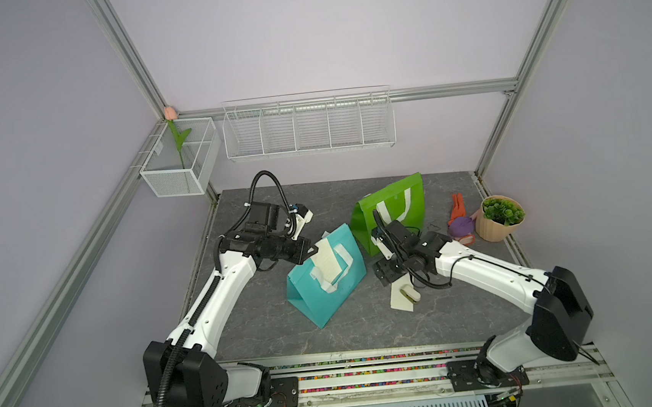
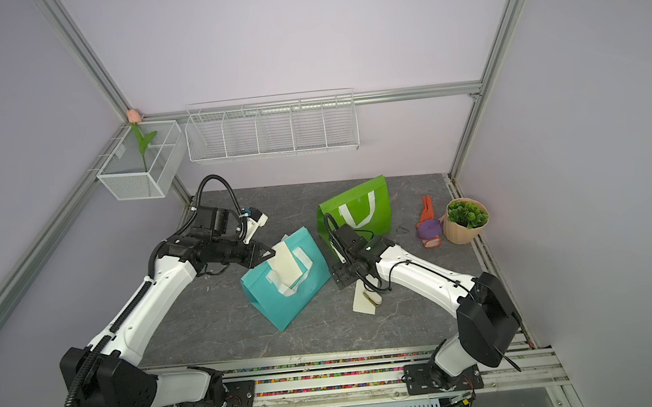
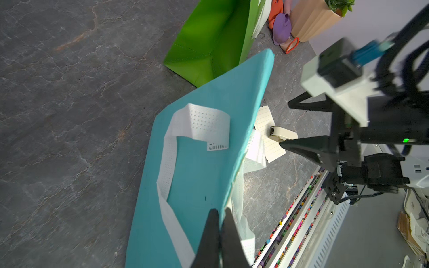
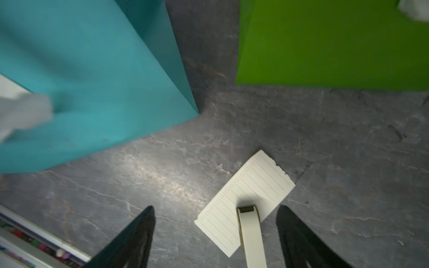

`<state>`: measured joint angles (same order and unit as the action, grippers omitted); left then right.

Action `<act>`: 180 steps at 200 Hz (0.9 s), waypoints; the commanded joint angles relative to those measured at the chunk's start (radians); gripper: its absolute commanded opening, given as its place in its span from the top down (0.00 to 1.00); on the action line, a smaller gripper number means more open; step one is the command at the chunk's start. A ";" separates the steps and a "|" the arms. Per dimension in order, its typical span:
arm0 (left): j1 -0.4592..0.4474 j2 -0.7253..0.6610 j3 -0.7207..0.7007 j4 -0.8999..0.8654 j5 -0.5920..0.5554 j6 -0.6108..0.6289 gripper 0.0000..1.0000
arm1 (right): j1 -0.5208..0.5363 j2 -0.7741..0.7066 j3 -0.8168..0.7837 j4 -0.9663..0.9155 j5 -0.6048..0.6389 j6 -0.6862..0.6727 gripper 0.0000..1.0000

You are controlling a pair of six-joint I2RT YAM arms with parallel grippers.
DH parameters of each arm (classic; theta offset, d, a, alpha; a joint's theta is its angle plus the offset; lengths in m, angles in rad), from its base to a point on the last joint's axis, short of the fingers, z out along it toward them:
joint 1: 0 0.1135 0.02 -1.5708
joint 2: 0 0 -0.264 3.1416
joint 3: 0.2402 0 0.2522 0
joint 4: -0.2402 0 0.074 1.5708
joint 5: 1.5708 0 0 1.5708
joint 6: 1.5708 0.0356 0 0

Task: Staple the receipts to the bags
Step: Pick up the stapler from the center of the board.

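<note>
The teal bag (image 1: 323,296) lies tent-like mid-table, with a cream receipt (image 1: 327,262) on its upper face between the white handles. My left gripper (image 3: 221,210) is shut on the bag's top rim, where the receipt's end meets it (image 1: 313,250). The green bag (image 1: 390,211) stands behind, to the right. A second receipt (image 4: 246,197) lies flat on the table with the white stapler (image 4: 251,229) resting on it. My right gripper (image 4: 216,207) hangs open just above them, one finger on each side of the stapler, touching nothing.
A beige plant pot (image 1: 496,219) and purple and orange items (image 1: 459,224) sit at the right edge. A wire rack (image 1: 308,126) hangs on the back wall and a mesh box (image 1: 179,160) with a tulip on the left wall. A rail (image 1: 369,364) runs along the front.
</note>
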<state>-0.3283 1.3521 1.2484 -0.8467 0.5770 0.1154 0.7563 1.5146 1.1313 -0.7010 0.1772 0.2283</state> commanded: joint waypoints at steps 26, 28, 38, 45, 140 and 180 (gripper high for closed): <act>-0.003 -0.017 0.003 -0.038 -0.001 0.038 1.00 | -0.041 0.017 -0.085 0.018 0.059 0.007 0.22; -0.003 -0.019 0.003 -0.038 -0.002 0.038 1.00 | -0.041 0.021 -0.086 0.015 0.066 0.007 0.22; -0.003 -0.020 0.002 -0.039 -0.006 0.038 1.00 | -0.050 0.046 -0.090 -0.002 0.086 0.010 0.20; -0.003 -0.024 0.001 -0.040 -0.010 0.037 1.00 | -0.058 0.061 -0.093 -0.011 0.087 0.013 0.20; -0.003 -0.037 -0.013 -0.035 -0.019 0.033 1.00 | -0.062 0.074 -0.178 -0.047 0.011 0.066 0.32; -0.006 -0.039 -0.013 -0.037 -0.021 0.030 1.00 | -0.064 0.112 -0.180 -0.026 0.020 0.067 0.41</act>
<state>-0.3286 1.3334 1.2469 -0.8474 0.5690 0.1184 0.6960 1.5974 0.9607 -0.7212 0.2047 0.2813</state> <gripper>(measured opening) 0.047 0.620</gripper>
